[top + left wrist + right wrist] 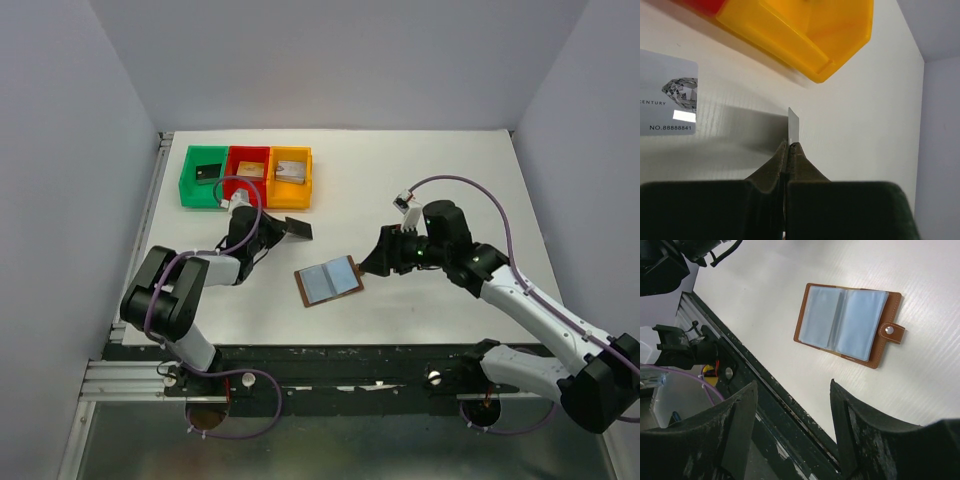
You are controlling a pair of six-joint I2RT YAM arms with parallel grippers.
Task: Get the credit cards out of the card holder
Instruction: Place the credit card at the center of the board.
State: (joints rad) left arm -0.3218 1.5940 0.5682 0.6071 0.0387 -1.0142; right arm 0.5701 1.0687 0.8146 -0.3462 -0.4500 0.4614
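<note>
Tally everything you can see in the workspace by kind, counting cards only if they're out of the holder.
Trays: 3 (green tray, red tray, orange tray)
Blocks in them: 3 (black block, tan block, grey block)
Card holder: 1, lying open
Cards outside it: 2 (dark card in the left gripper, silvery card lying flat)
Total: 9

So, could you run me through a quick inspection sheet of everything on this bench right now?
Surface: white table, flat.
Job's things: brown wallet lying open, blue sleeves up; one card pinched in the left hand; a grey card flat on the table.
Clutter: green, red and orange trays, a small block in each.
Hands: left hand shut on the card; right hand open, near the wallet, not touching it.
Cables: a purple cable looping by each hand.
Surroundings: plain pale walls.
</note>
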